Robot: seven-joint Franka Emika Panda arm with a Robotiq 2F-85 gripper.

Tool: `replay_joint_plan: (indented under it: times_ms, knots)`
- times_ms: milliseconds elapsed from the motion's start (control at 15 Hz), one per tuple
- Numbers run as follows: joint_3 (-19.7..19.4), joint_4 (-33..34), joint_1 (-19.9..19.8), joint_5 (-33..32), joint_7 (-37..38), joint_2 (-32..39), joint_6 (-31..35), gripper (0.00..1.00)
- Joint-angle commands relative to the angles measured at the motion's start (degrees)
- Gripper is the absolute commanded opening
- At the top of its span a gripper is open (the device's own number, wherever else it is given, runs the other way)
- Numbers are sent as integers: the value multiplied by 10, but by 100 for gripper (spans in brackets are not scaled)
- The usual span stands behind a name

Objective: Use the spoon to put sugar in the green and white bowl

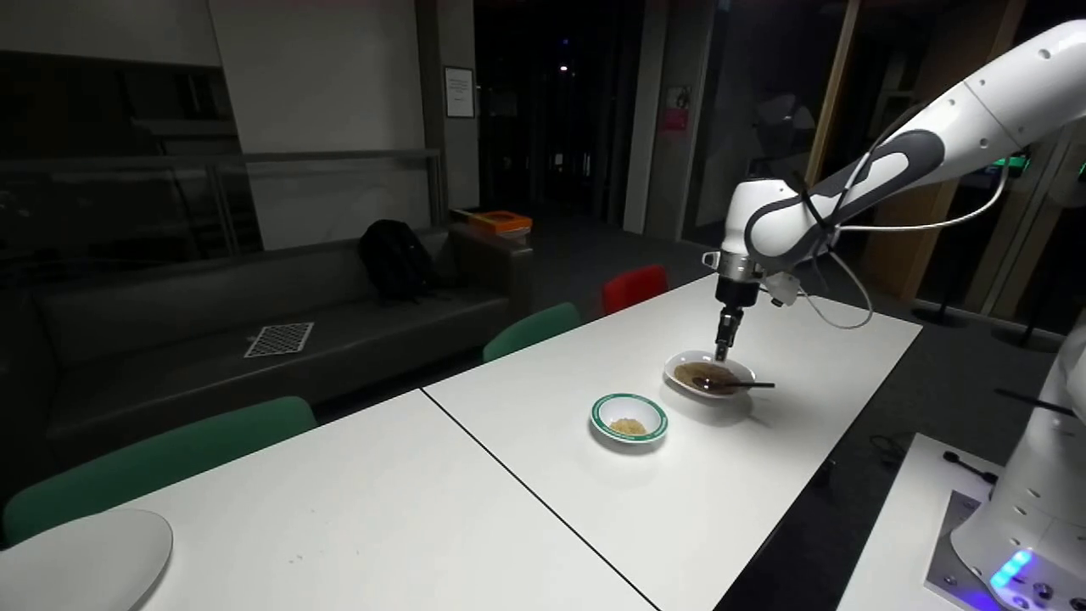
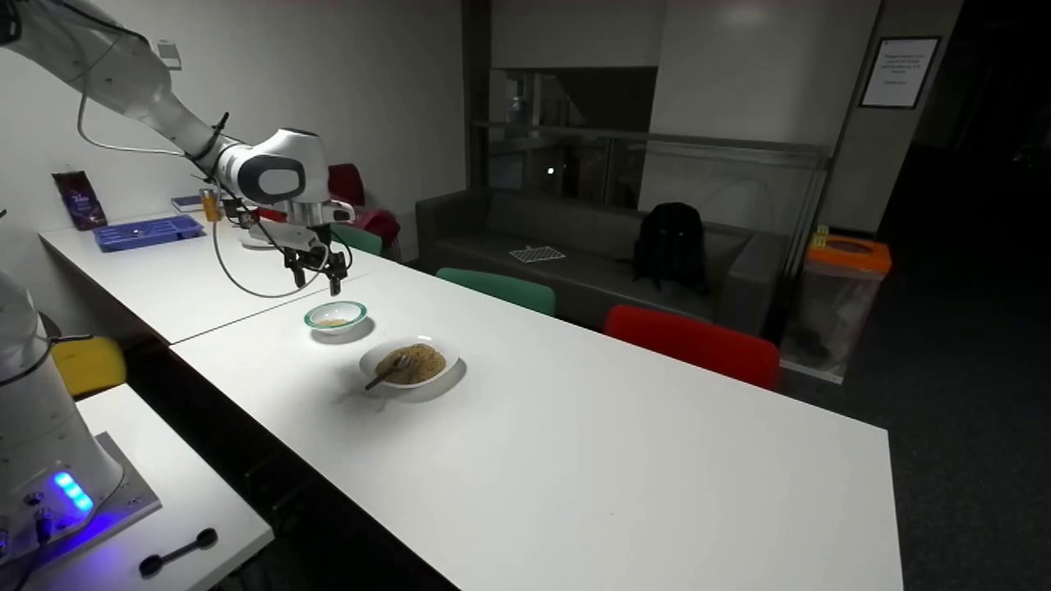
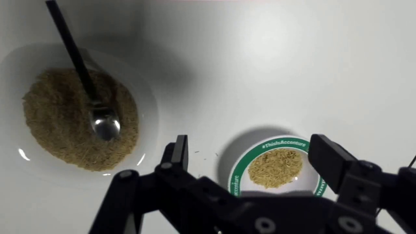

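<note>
Claw [image 3: 249, 144] jaws apart; gap btwn grn-wht bowl [image 3: 240, 169] & wht dish [image 3: 148, 110]; spoon [image 3: 81, 70] overhangs dish edge.

The arm [image 1: 1001, 93] is white, grey-banded; cable [image 1: 933, 227] pale; claw [image 3: 250, 146] black; base lights [image 1: 1011, 568] blue.

The spoon [image 3: 83, 74] lies on sugar [image 3: 74, 143] in a dish [image 3: 148, 120]. Right of that, in the wrist view, a bowl [image 3: 241, 164] holds more sugar [image 3: 276, 169].
</note>
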Motion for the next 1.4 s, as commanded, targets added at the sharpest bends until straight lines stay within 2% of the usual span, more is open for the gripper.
replay_joint_plan:
  times_ms: [0, 67, 133, 400, 933, 1133, 1333]
  knots:
    - [-22, -1, -27, 22, -62, -14, -3, 100]
    - [-22, -3, -26, 39, -74, -22, -21, 100]
    - [-18, 2, -25, 14, -45, -2, -5, 100]
    - [-18, 1, -23, 21, -65, -3, -11, 100]
    - [-36, 35, -53, 44, -358, 66, -38, 100]
    - [-41, 41, -76, 37, -398, 93, -13, 100]
    - [-47, 49, -93, 8, -390, 125, 22, 100]
